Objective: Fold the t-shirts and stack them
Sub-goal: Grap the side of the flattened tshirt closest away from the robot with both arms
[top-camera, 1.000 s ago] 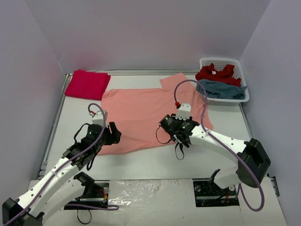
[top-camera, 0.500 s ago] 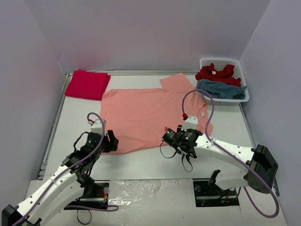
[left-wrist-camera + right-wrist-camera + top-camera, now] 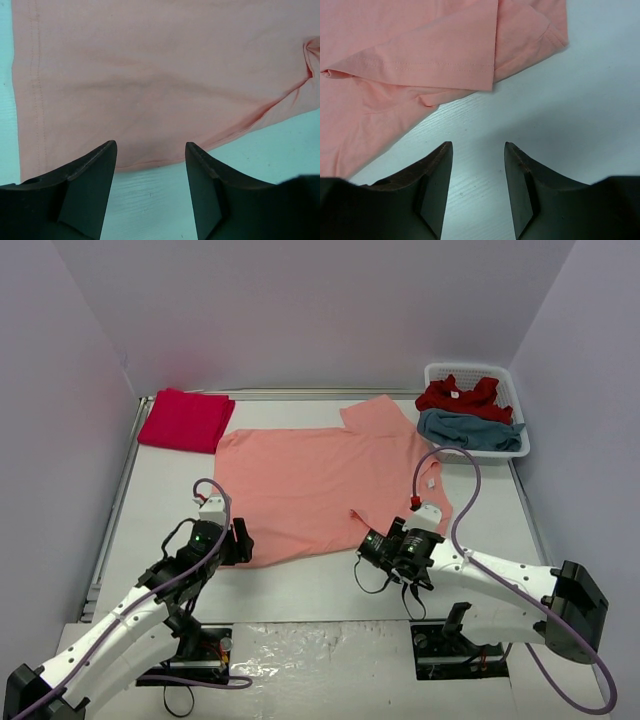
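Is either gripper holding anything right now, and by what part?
Nothing: the left gripper is open above the salmon t-shirt; the right gripper is open over the table.

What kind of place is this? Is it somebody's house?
Probably not: it looks like a robot test booth. Plain walls box in a white table, a left arm and right arm are mounted at its edge, and shirts lie in a basket.

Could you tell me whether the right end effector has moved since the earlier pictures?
Yes: the right end effector retreated toward its base, away from the basket.
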`<state>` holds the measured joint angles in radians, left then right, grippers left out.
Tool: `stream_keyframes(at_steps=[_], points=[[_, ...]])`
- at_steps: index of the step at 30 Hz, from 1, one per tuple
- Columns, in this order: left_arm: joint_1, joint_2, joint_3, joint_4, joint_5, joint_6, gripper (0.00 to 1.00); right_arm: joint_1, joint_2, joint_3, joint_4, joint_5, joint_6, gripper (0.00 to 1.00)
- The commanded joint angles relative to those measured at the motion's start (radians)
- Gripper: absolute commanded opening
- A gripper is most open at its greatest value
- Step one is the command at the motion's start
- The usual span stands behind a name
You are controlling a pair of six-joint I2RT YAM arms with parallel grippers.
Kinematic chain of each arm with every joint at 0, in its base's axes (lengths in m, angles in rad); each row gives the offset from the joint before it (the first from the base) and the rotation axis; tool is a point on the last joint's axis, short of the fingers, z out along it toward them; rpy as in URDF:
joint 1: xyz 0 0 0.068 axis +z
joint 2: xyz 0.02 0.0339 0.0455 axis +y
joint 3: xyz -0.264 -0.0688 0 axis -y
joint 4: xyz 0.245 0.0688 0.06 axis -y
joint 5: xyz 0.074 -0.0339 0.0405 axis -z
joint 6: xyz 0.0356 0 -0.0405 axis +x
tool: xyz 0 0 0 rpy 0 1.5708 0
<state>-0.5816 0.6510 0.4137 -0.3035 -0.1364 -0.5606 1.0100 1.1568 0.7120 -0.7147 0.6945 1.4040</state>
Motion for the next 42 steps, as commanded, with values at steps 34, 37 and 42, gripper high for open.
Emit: stream_keyframes(at_steps=[34,37,42], points=[[-0.004,-0.065,-0.004,0.06,-0.175,0.025,0.56,-0.152,0.619,0.142,-0.468,1.14,0.722,1.0],[-0.004,-0.054,0.0,0.061,-0.169,0.03,0.56,-0.168,0.707,0.138,-0.465,1.143,0.817,1.0],[-0.004,-0.033,0.002,0.072,-0.161,0.034,0.56,-0.21,0.666,0.138,-0.463,1.142,0.835,1.0]])
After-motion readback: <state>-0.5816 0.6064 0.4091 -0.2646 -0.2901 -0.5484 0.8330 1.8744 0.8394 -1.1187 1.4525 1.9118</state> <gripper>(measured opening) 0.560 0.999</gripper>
